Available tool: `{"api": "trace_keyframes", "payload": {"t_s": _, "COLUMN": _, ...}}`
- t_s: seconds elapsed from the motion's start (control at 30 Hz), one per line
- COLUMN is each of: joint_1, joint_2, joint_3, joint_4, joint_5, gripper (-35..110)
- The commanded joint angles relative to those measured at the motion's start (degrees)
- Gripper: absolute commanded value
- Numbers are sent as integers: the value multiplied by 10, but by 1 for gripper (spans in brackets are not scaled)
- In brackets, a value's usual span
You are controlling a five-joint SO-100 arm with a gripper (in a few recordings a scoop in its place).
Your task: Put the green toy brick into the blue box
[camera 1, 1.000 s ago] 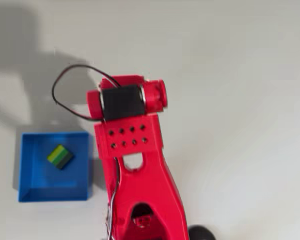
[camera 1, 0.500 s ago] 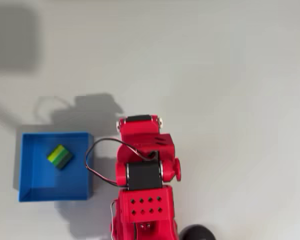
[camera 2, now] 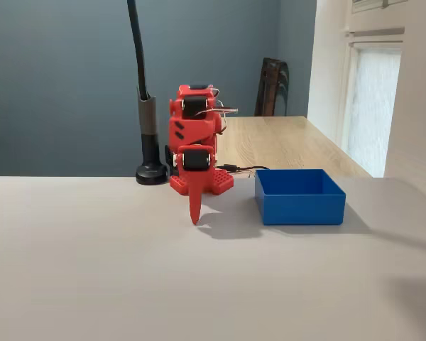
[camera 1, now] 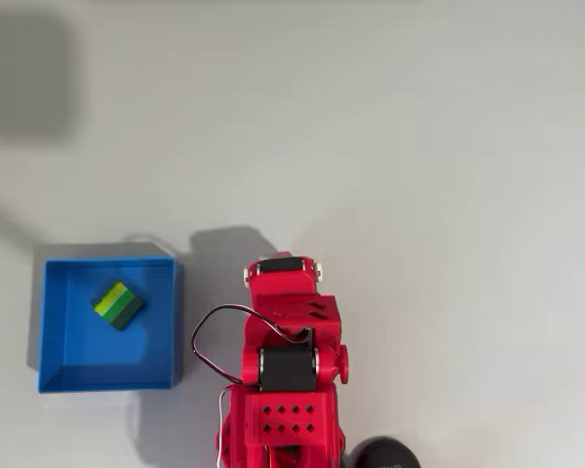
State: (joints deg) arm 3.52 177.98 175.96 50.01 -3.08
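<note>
The green toy brick [camera 1: 118, 305] lies inside the blue box [camera 1: 107, 374], near its middle, in the overhead view. In the fixed view the blue box [camera 2: 299, 203] stands right of the red arm, and its walls hide the brick. The arm is folded over its base [camera 1: 283, 419]. My gripper [camera 2: 194, 213] points down at a slant to the table, left of the box and apart from it. Its fingers are pressed together with nothing between them. From above, the arm's upper links [camera 1: 285, 302] hide the gripper.
A black post on a round foot [camera 2: 151, 172] stands beside the arm's base, and shows as a dark disc [camera 1: 380, 454] at the overhead view's bottom edge. A black cable [camera 1: 210, 341] loops off the arm's left side. A wooden table [camera 2: 284, 142] lies behind.
The arm has drawn back from its reach over the table and folded down over its base. The green brick and the blue box have not moved.
</note>
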Motion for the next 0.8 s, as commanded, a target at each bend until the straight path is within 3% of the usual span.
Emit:
{"api": "trace_keyframes", "payload": {"t_s": 0.0, "joint_1": 2, "joint_2": 19, "joint_3": 10, "joint_4": -3, "joint_5": 4, "gripper": 0}}
{"api": "trace_keyframes", "payload": {"t_s": 0.77, "joint_1": 2, "joint_2": 89, "joint_3": 23, "joint_4": 23, "joint_5": 4, "gripper": 0}}
